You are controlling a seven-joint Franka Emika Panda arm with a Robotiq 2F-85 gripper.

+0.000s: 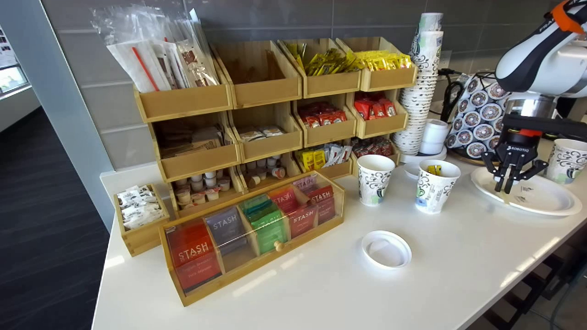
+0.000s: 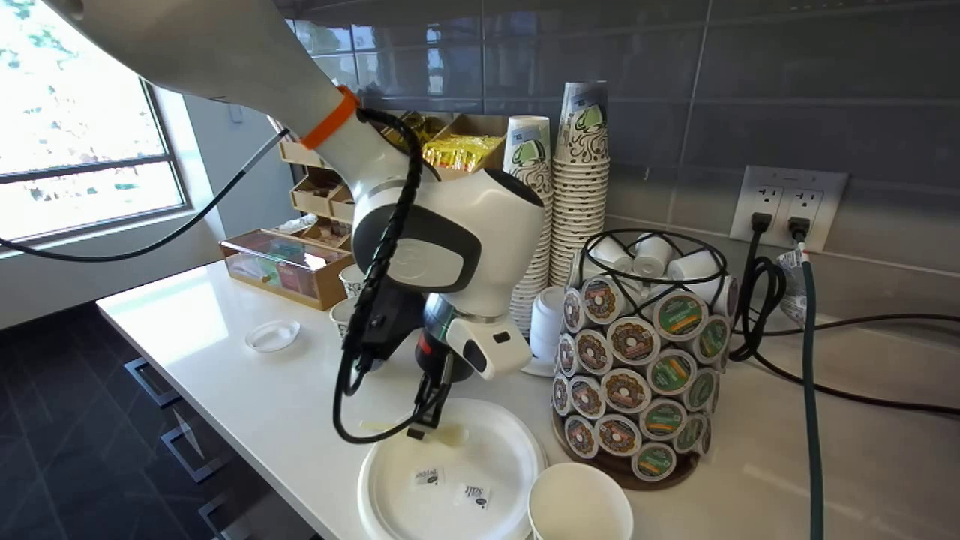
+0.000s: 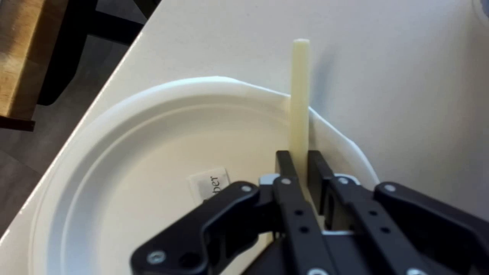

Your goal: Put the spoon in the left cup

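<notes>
While the gripper has its two fingers clamped on the handle, the one spoon is held over the single white plate; on that plate lie two packets, a pepper packet and a salt packet. Three loose patterned cups stand upright on the bench: the left cup, its neighbour near it, and a third cup just beside the plate. Add two tall stacks of cups and one rack of coffee pods. The spoon is pale cream, its handle straight, narrow and squared at the tip; wood or plastic, I cannot tell. That handle reaches past the plate's rim, with a soft shadow beside it on the bench, well apart from the left cup, which is white with dark scrolls. The spoon's broader end, blurred, shows over the plate in an exterior view, whereas in the wrist view the gripper covers much of it and the handle is plain. Both exterior views show both packets; the wrist view catches one, partly covered. Something yellow shows inside the neighbour in an exterior view.
</notes>
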